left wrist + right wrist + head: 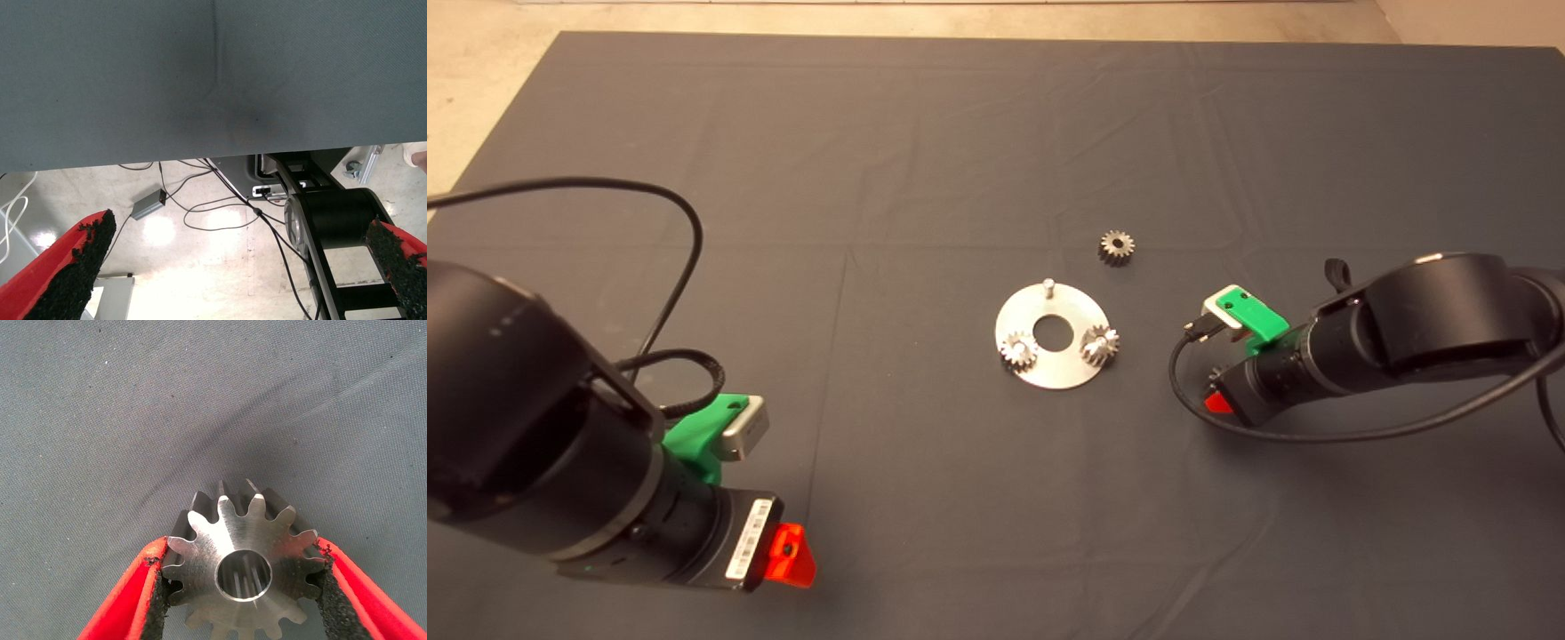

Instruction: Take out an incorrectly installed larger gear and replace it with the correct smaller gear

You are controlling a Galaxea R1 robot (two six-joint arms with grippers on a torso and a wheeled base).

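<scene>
Right tool (241,555): gripped the larger gear (233,533) by its teeth, one black pad (155,597) pressed on each side, jaws parted only as far as the gear's width. Showed the gear's flat face and centre hole to the wrist camera, with bare mat (133,407) behind it. In the head view, sat low over the worktop to the right of the plate (1049,372), well apart from it; hid the gear there beneath the arm.

Left tool (237,267): stood wide open and held nothing. Was parked at the near left of the mat, with the mat's edge and a floor with cables beyond it in the wrist view.

Smaller gear (1116,246): lay on the mat just beyond the plate's far right rim, apart from it.

Plate: carried two silver gears (1017,350) on its near half, left and right of the central hole, and a bare pin (1048,286) at its far edge.
</scene>
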